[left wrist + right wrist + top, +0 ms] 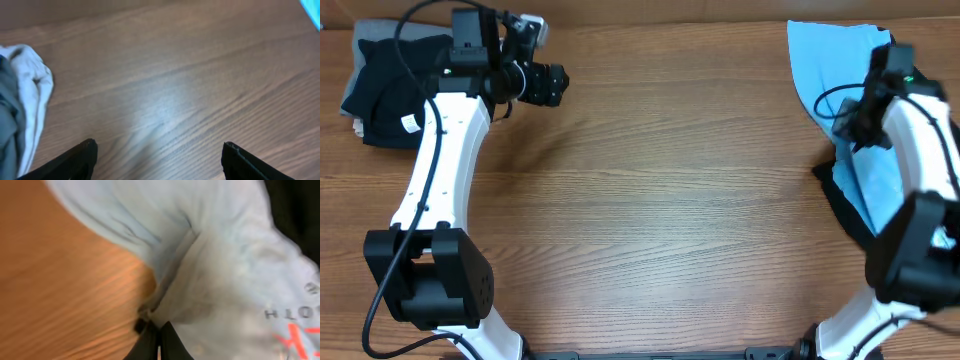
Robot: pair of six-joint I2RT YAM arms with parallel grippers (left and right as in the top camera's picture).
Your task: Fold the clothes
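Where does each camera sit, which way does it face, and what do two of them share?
Overhead: above the wooden table, looking straight down; both white arms show.
Left wrist: on the left arm, facing bare wood; open left gripper at the bottom.
Right wrist: close over the light sky-blue soft T-shirt; right gripper shut on it.
Shared: overhead and right wrist both show that T-shirt.

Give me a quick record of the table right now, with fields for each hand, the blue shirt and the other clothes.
shirt: light blue T-shirt, unfolded and rumpled, far right, partly over a black garment
right hand: shut, pinching the T-shirt's fabric
left hand: open, over bare wooden table
other clothes: stacked dark garments, far left, near the left hand
folding: not yet begun
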